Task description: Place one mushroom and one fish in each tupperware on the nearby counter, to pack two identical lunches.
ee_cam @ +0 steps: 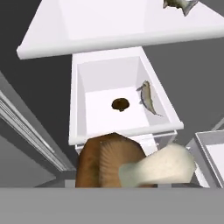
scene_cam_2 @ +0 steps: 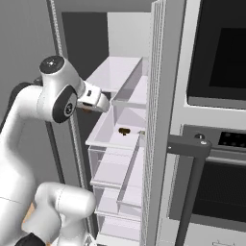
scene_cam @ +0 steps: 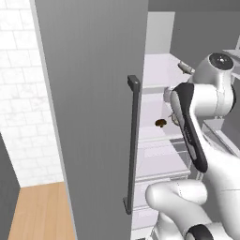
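Clamped a held mushroom [ee_cam: 109, 162] right under the hand camera, brown cap to the left and pale stem to the right, hiding the fingertips. Reached with the gripper [scene_cam_2: 96, 102] into an open fridge, past the grey door [scene_cam: 93, 117] with its dark handle [scene_cam: 132, 140]. Looked down from the hand view into a white bin [ee_cam: 78, 100]. Found a loose mushroom [ee_cam: 120, 104] near the middle of the bin's floor, touching no wall. Found a fish [ee_cam: 148, 97] lying lengthwise along the bin's right wall in that view, just beside the loose mushroom but apart from it. Saw an upper fish [ee_cam: 178, 4] at the top right edge of the white shelf [ee_cam: 113, 26] over the bin, cut off by the frame. Noted a dark oven [scene_cam_2: 216, 48] right of the fridge in the right base view.
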Motion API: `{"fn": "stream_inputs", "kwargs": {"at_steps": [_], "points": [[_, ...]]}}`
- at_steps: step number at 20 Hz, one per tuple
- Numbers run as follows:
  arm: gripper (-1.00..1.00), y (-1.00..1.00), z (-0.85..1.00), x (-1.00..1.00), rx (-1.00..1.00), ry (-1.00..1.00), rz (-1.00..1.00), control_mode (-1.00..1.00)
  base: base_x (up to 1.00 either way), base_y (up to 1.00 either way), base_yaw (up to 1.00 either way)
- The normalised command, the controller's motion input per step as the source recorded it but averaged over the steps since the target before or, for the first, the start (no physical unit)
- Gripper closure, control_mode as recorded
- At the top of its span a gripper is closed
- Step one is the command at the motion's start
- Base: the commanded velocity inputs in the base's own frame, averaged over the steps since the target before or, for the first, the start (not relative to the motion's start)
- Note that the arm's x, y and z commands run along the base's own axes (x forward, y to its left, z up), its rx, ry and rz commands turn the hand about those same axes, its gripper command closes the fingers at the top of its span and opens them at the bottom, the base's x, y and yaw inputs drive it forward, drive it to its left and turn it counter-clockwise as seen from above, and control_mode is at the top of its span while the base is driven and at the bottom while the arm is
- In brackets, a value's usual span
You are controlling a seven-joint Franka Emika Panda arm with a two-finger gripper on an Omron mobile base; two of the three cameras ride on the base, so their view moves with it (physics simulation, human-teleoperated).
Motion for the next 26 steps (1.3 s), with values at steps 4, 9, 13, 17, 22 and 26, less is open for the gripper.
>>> {"fn": "stream_inputs", "kwargs": {"at_steps": [4,9,13,17,22,26], "points": [[1.00,0.10,-0.30,-0.97,0.00,0.02,0.02,-1.00,0.00,0.00,0.00],[1.00,0.26,-0.28,-0.80,0.00,-0.04,0.01,1.00,-0.20,0.09,0.01],[1.00,0.00,0.00,0.00,0.00,0.00,0.00,1.00,-1.00,0.25,0.04],[1.00,0.00,0.00,0.00,0.00,0.00,0.00,1.00,-1.00,0.06,0.04],[1.00,0.00,0.00,0.00,0.00,0.00,0.00,1.00,-1.00,-0.44,0.00],[1.00,0.00,0.00,0.00,0.00,0.00,0.00,1.00,-0.76,-0.99,-0.07]]}}
